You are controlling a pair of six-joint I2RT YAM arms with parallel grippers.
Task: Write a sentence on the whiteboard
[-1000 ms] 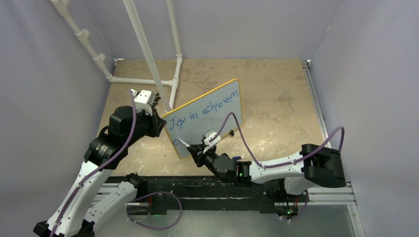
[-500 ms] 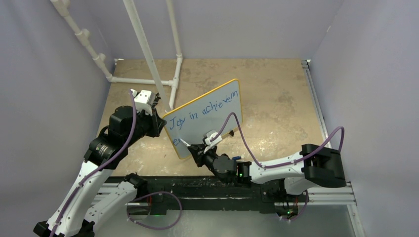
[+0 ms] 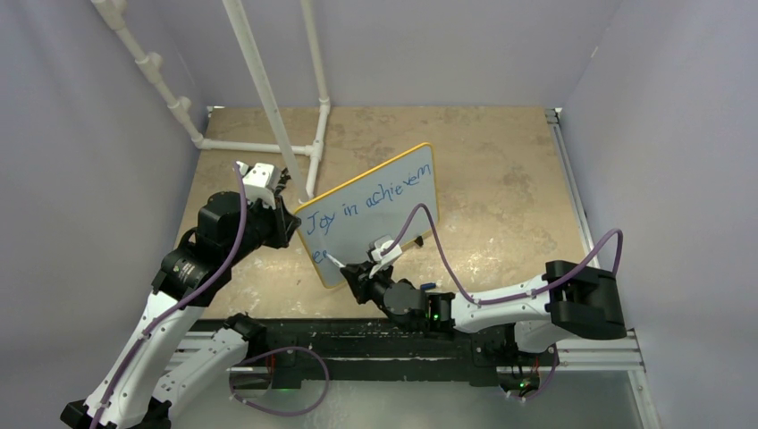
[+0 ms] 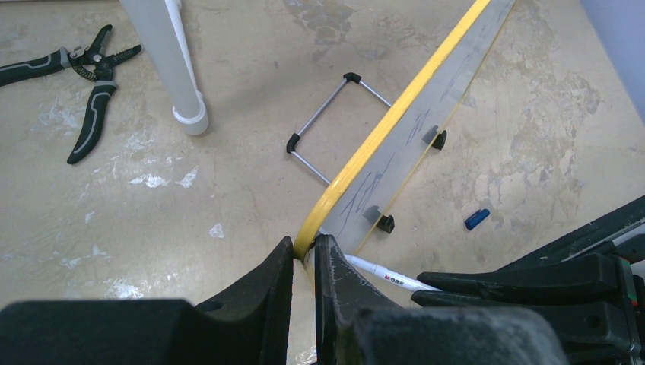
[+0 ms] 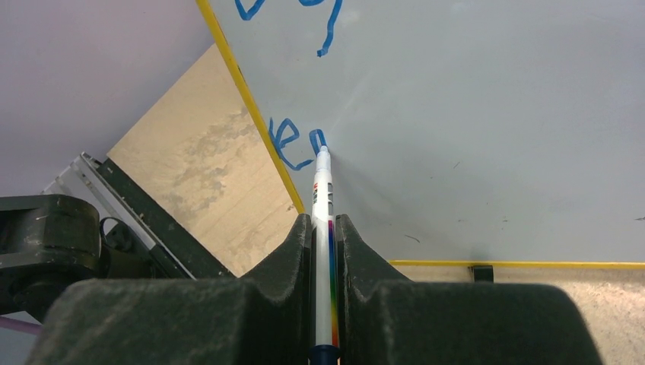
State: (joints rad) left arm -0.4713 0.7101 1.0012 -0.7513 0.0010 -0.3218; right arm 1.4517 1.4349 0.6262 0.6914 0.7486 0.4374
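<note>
The whiteboard [image 3: 393,214], white with a yellow rim, stands tilted on the table. My left gripper [image 4: 304,247] is shut on its upper left corner, pinching the yellow rim [image 4: 395,114]. The sentence [image 3: 366,198] runs in blue slanted letters, "Joy in achievem" on top. A second line begins low at the left edge with blue letters [image 5: 293,141]. My right gripper [image 5: 323,224] is shut on a white marker [image 5: 322,182]. The marker's blue tip touches the whiteboard [image 5: 471,114] just right of those letters.
A white pipe frame [image 3: 268,98] stands behind the board, one post [image 4: 171,61] close to its left. Black pliers [image 4: 84,84] lie on the table beyond that post. A blue marker cap [image 4: 477,218] lies in front of the board, and a wire stand [image 4: 327,125] behind it.
My right gripper and the marker have crept very slightly down the board. The left arm and the board have not moved.
</note>
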